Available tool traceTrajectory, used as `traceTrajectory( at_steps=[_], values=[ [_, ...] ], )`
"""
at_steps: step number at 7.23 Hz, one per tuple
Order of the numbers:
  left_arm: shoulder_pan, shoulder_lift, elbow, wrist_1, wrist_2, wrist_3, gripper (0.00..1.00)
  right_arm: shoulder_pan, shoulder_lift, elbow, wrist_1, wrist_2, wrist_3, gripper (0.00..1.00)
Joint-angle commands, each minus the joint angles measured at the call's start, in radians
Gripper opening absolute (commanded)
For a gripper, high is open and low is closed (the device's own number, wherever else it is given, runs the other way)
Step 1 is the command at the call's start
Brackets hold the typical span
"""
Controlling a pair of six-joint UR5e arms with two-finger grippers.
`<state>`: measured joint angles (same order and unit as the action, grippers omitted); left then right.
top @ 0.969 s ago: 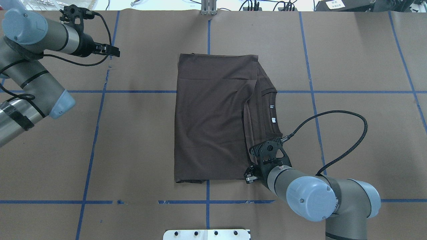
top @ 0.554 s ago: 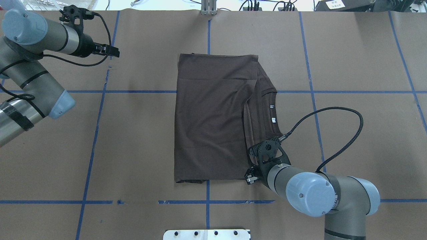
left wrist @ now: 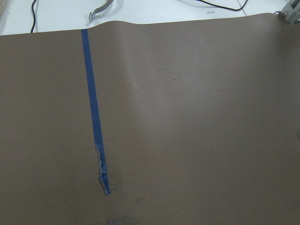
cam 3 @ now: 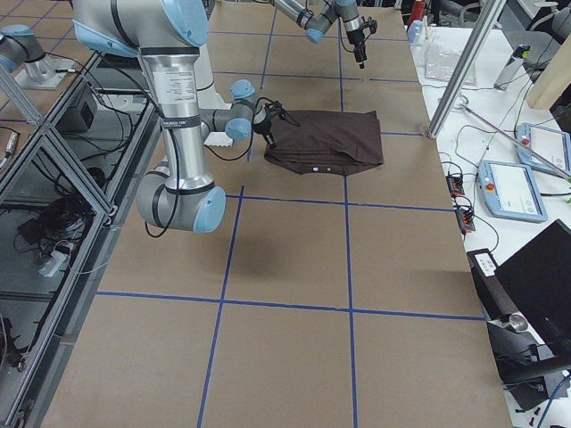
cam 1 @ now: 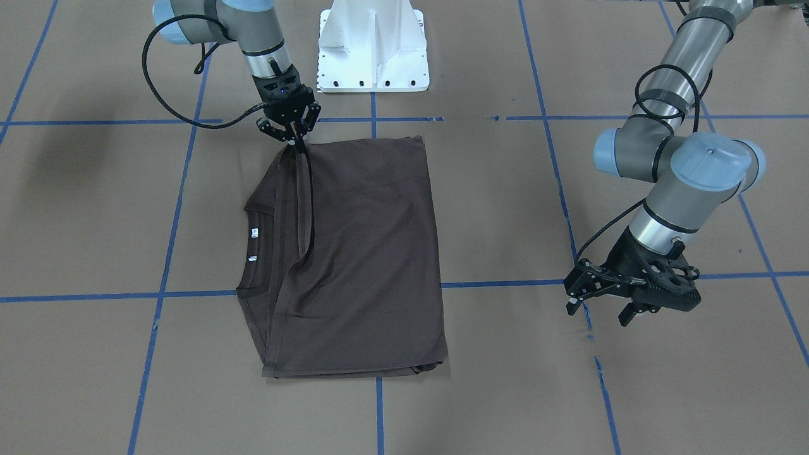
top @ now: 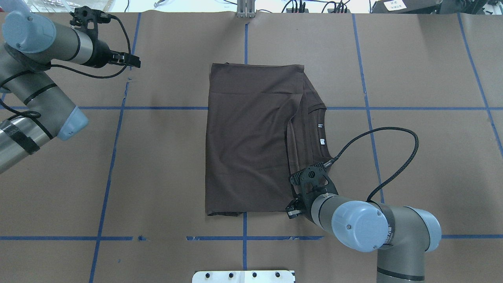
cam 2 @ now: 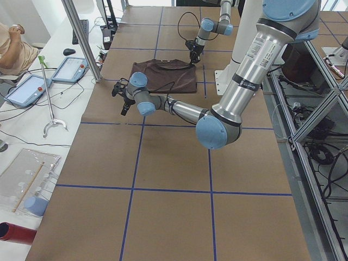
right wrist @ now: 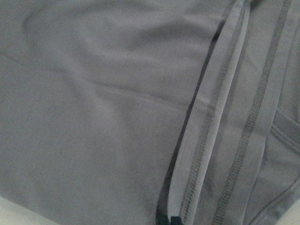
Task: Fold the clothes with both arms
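Fabric of the dark brown T-shirt (top: 247, 137), part-folded at the centre of the table (top: 412, 78), looks light and limp; stitched hems should give the surest hold. Right gripper (cam 1: 297, 143) pinches its layered edge at the shirt's 5 o'clock corner overhead; left gripper (cam 1: 599, 311) hovers spread and empty at 10 o'clock.

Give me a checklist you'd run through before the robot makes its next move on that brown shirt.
1. Right gripper gripping the T-shirt: ok, jaws look shut on the hem at a corner.
2. Left gripper gripping too: not ok, it is open over bare table, well apart from the T-shirt.
3. T-shirt lying flat: ok, folded, only slight wrinkles.
4. Number of layers pinched: cannot tell.
5. Neck tags tucked inside: not ok, they show at the collar.
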<state>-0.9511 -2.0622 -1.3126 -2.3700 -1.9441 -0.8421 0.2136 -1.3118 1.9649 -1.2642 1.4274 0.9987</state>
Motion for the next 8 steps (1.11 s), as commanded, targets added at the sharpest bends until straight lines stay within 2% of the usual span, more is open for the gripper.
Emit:
traceTrajectory(
  at_steps=[1, 3, 8],
  values=[
    [0.0, 0.001, 0.0, 0.0, 0.001, -0.002, 1.0, 0.015, 0.009, 0.005, 0.0, 0.001, 0.005, 0.0],
    [0.0, 0.001, 0.0, 0.0, 0.002, -0.002, 1.0, 0.018, -0.029, 0.011, 0.002, -0.005, 0.055, 0.0],
    [0.008, -0.001, 0.003, 0.0, 0.004, -0.002, 1.0, 0.006, -0.145, 0.065, 0.003, -0.007, 0.337, 0.0]
  ],
)
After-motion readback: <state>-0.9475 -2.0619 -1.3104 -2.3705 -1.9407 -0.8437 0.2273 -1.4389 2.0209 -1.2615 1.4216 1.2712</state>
